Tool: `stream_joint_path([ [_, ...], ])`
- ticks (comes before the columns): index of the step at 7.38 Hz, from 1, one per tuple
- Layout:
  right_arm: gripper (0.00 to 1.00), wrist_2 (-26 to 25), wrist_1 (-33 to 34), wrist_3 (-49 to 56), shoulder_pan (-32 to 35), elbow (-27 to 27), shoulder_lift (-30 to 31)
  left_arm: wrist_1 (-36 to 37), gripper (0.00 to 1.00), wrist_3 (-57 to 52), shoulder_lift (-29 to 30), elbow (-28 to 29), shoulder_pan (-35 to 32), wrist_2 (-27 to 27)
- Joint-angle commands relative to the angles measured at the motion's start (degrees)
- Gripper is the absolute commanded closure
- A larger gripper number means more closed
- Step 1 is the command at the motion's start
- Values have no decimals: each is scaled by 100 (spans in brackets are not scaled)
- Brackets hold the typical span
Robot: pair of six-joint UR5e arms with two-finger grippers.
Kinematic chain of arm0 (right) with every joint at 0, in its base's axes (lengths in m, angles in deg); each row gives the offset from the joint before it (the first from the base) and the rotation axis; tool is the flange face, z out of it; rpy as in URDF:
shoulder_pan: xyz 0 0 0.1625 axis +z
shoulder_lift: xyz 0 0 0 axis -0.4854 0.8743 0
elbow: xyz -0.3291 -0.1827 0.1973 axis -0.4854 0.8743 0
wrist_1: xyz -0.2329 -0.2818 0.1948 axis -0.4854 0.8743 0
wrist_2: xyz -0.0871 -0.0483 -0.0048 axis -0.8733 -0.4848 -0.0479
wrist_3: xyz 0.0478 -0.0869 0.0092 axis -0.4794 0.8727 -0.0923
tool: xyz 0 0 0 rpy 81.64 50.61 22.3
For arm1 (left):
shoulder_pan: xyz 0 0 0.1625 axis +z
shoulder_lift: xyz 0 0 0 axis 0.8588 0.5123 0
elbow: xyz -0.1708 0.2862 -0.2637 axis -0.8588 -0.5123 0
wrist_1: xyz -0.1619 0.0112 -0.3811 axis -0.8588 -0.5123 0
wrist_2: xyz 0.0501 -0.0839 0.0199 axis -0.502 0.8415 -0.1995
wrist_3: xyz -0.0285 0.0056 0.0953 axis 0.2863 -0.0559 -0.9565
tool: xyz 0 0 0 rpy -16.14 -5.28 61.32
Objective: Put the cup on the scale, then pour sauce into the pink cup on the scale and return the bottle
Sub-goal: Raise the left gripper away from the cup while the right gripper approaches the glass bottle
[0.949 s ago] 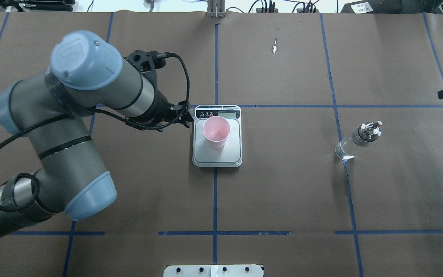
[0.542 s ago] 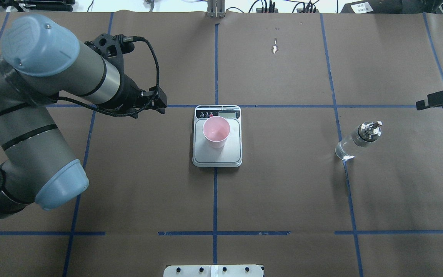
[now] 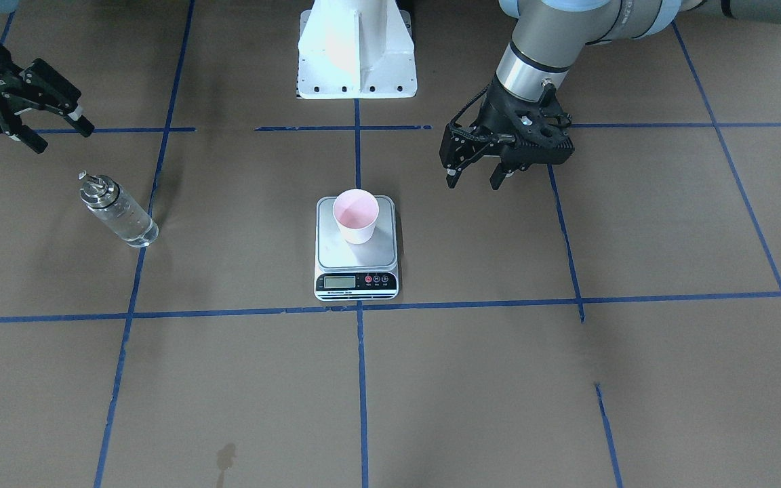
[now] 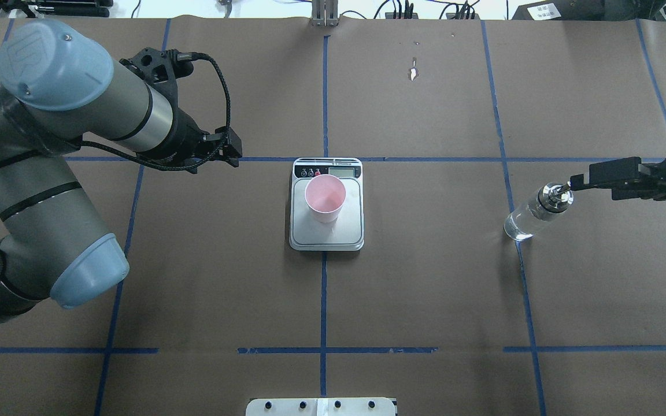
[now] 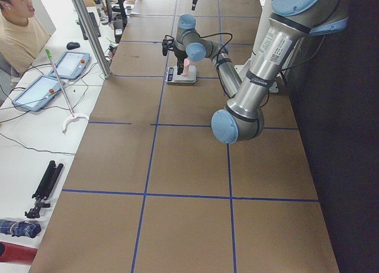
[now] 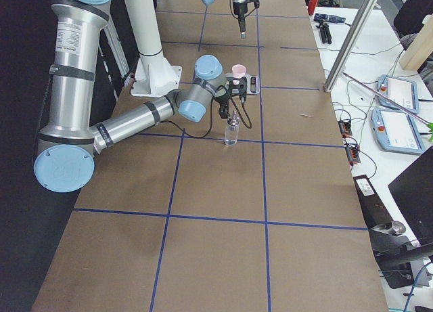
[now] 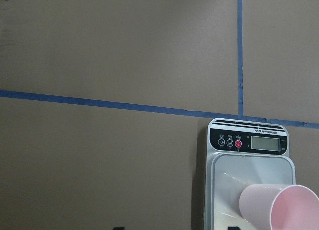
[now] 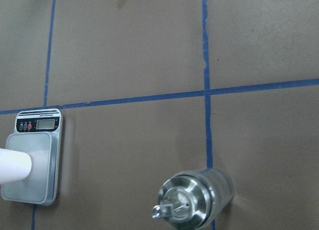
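In the front-facing view the cup (image 3: 355, 215) stands upright on the scale (image 3: 356, 257), within its platform, so I judge the first step done and the fetching of the bottle (image 3: 118, 215) in hand. The left tool (image 3: 474, 181) hangs beside the scale, apart from it, fingers spread and empty. The right tool (image 3: 64, 137) hovers near the bottle, fingers spread, touching nothing. The bottle stands on the bench (image 3: 567, 379), well apart from the scale, with clear sauce (image 3: 131, 229) inside. The next move probably calls for the right tool to come down around the glass body below the cap (image 3: 95, 186) and close squarely, since smooth glass may slip. In the overhead view the right tool's tip overlaps the cap, but its height and finger gap cannot be read there. The side views show both tools too small to judge. The left wrist view cuts the cup off at the frame's corner, and the scale's display (image 7: 266, 142) is unreadable. The right wrist view looks down on the cap, with the bottle's base in frame and no fingers showing.
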Motion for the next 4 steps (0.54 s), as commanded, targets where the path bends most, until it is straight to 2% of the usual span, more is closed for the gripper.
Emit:
stream_joint_path([
  [1, 0, -1181, -2, -174, -767, -356, 338, -9, 23, 10, -5, 7, 11, -1],
  [2, 0, -1592, -2, -174, -1004, -417, 565, -9, 23, 10, -14, 7, 11, -1],
  [4, 0, -3267, 7, -183, -2143, -418, 899, -9, 23, 10, -5, 7, 11, -1],
])
